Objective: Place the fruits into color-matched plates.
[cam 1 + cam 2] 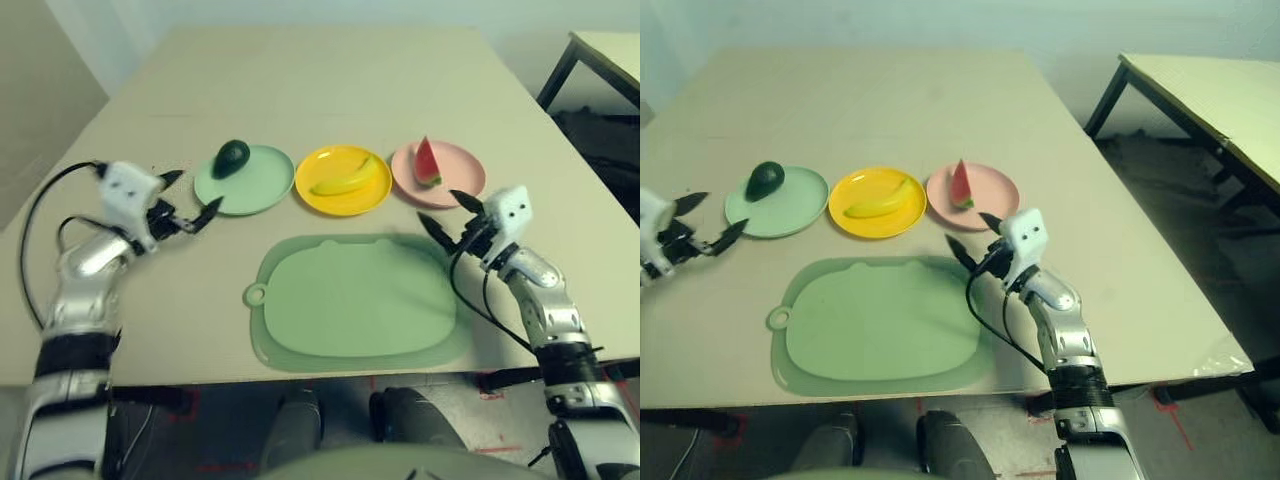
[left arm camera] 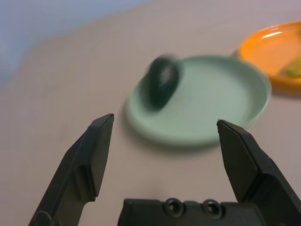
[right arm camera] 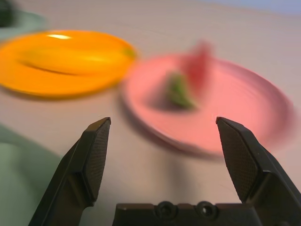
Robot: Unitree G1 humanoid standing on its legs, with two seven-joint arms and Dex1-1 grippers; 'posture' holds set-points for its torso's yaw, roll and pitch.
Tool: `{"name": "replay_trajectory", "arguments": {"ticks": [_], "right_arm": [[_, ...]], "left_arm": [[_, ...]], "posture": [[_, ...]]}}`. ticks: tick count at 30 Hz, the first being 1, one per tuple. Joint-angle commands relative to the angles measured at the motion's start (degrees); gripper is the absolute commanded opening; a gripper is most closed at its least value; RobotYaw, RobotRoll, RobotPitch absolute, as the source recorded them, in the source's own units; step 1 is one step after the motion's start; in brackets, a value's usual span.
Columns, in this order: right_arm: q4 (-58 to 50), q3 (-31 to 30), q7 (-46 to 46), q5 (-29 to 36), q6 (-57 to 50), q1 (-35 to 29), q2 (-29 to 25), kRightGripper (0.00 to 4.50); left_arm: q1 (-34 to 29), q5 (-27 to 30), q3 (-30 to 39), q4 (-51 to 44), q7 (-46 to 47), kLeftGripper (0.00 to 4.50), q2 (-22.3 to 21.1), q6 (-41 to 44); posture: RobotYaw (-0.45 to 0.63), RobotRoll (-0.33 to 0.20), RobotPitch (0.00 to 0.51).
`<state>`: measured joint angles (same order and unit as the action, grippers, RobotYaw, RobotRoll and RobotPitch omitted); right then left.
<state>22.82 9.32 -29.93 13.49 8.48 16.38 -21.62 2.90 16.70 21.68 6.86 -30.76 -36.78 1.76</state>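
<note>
Three plates stand in a row across the table. The dark green avocado [image 1: 231,157] lies on the mint green plate [image 1: 258,185]. The yellow banana [image 1: 345,180] rests in the yellow plate [image 1: 330,160], and the watermelon wedge [image 1: 427,162] stands on the pink plate [image 1: 460,170]. My left gripper [image 1: 190,200] is open and empty, just left of the green plate's rim. My right gripper [image 1: 447,212] is open and empty too, hovering a little in front of the pink plate. In the left wrist view the avocado [image 2: 163,81] sits beyond the open fingers.
A large green mat [image 1: 355,305] with a loop tab lies near the table's front edge, between my two arms. A second table [image 1: 1210,95] stands off to the right, with dark floor between. The far half of the tabletop [image 1: 320,80] is bare.
</note>
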Motion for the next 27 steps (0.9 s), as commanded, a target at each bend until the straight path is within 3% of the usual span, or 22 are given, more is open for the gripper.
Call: {"name": "replay_trajectory", "arguments": {"ticks": [1,8,19,27], "right_arm": [[2.6,5.1,1.0,1.2,3.6,-3.6,-2.4,4.5],[7.1,10.7,-0.4,1.7,8.1,-8.6,-7.5,4.5],[16.6,10.4,-4.4,0.7,17.2,-4.5,-10.5,4.5],[18.7,8.8,-4.6,0.2,19.0,-2.7,-8.2,4.5]], "left_arm": [[-4.3,-0.5,1.3,-2.8,4.6,4.46,3.0,3.3],[-8.1,-1.5,2.7,-0.5,6.8,4.46,3.6,4.3],[-6.7,-4.1,1.5,3.4,6.5,4.46,2.1,4.9],[-5.5,7.0,6.5,-1.1,3.0,4.46,4.3,9.0]], "posture": [[0.06,0.0,0.112],[0.03,0.0,0.124],[0.01,0.0,0.121],[0.04,0.0,0.109]]}}
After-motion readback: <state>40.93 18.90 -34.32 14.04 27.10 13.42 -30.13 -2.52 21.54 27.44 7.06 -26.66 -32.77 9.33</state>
